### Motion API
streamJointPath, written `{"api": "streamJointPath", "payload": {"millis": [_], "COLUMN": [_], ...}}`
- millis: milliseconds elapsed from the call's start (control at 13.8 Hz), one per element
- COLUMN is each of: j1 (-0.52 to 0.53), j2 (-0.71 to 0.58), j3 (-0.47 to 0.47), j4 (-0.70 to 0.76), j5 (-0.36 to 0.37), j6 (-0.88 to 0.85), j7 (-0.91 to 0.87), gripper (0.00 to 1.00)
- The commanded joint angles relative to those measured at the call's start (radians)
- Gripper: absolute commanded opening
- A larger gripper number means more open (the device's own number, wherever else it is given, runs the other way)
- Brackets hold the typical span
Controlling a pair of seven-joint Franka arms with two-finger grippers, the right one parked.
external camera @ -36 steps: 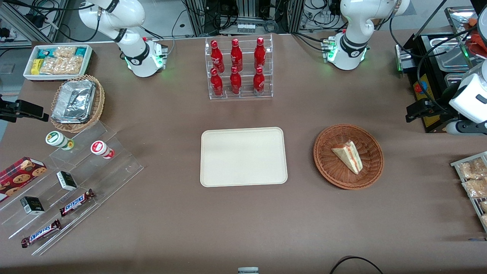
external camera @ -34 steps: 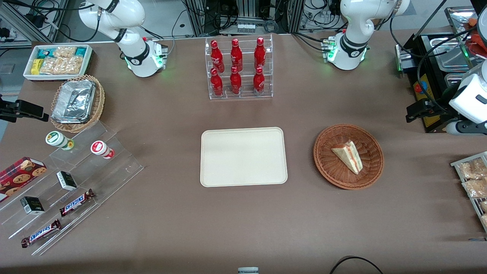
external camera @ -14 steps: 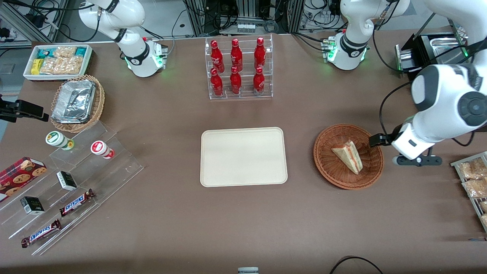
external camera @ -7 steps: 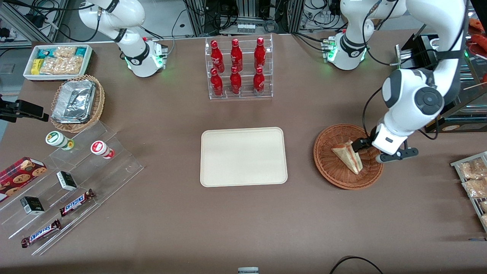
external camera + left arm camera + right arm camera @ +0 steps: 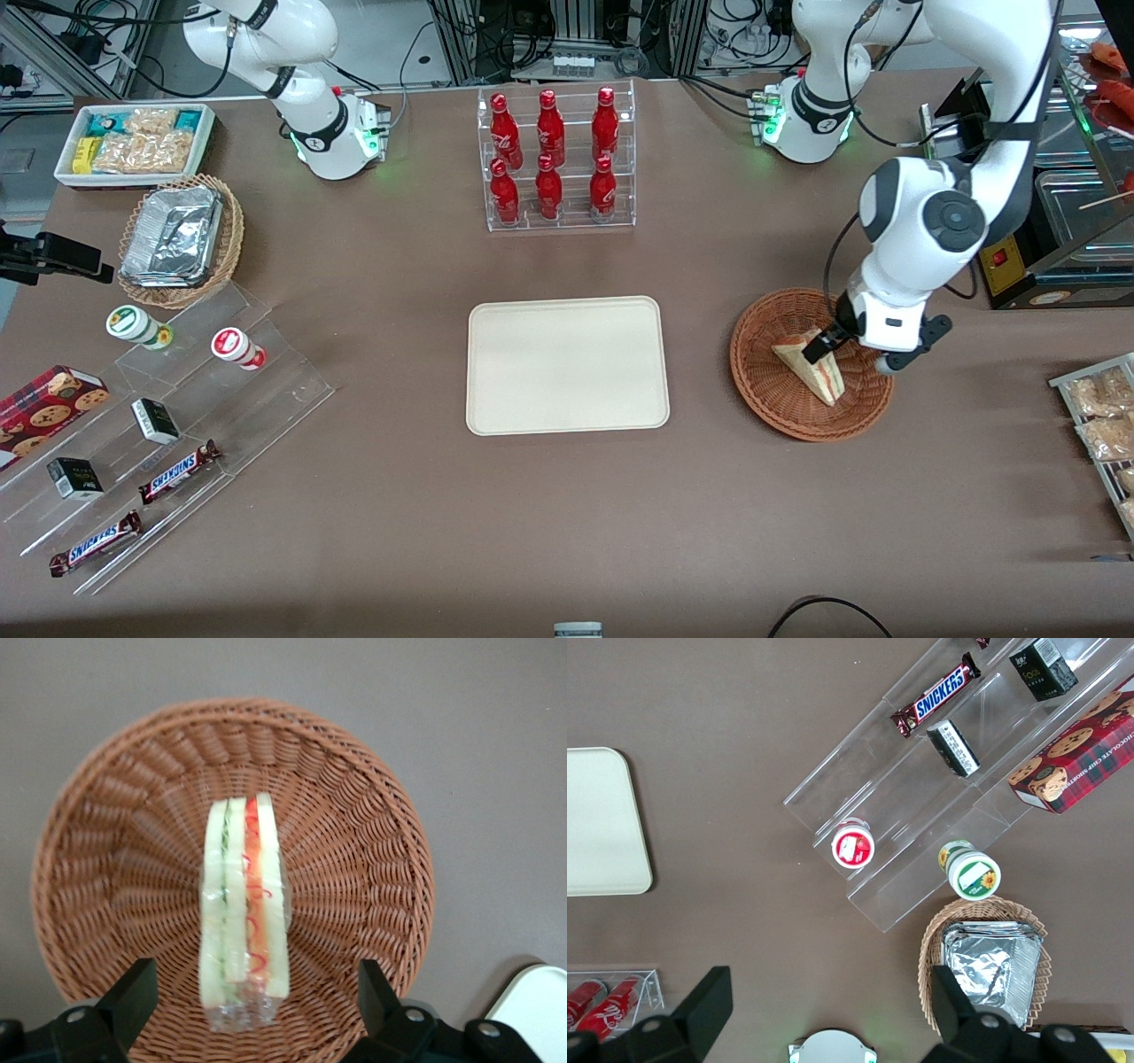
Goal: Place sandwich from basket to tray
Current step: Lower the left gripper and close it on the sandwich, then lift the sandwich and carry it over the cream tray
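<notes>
The hand hangs over the basket, its fingers spread wide, one on either flat face of the sandwich and clear of both. From the wrist camera the wedge stands on edge in the middle of the wicker bowl, its red and green filling stripes running straight between the two fingertips, so the hand looks well lined up with it.

Taking the basket's centre as the dial in the front view, the sandwich stretches across the centre from about eleven o'clock to five o'clock, and the hand sits at about one o'clock. The tray lies bare on the desk at nine o'clock of the basket, well apart from it, and at twelve o'clock of the tray stands a rack of red bottles.

This reads as the approach before the grasp: nothing is pinched yet. The next move likely calls for a short descent until the fingertips bracket the bread, then a gentle squeeze, since the soft wedge could crush or slip, followed by a lift clear of the rim and a carry toward the tray.
</notes>
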State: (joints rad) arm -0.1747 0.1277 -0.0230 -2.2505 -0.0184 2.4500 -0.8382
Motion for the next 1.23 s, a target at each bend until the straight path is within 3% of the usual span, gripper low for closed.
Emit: {"api": "streamJointPath", "payload": {"millis": [0, 362, 580, 652, 797, 1087, 1159], "j1": [-0.019, -0.025, -0.022, -0.022, -0.02, -0.015, -0.017], "j2": [0.035, 0.093, 0.125, 0.127, 0.127, 0.112, 0.104], "j3": [0.011, 0.011, 0.011, 0.011, 0.012, 0.012, 0.012], "j4": [-0.006, -0.003, 0.0, -0.001, 0.0, 0.049, 0.087], "j5": [-0.002, 0.067, 0.067, 0.067, 0.066, 0.061, 0.061], "j6": [0.04, 0.04, 0.056, 0.06, 0.058, 0.031, -0.048], "j7": [-0.113, -0.11, -0.114, -0.116, -0.124, -0.124, -0.108], "gripper": [1.0, 1.0, 0.98, 0.77, 0.0, 0.0, 0.0]}}
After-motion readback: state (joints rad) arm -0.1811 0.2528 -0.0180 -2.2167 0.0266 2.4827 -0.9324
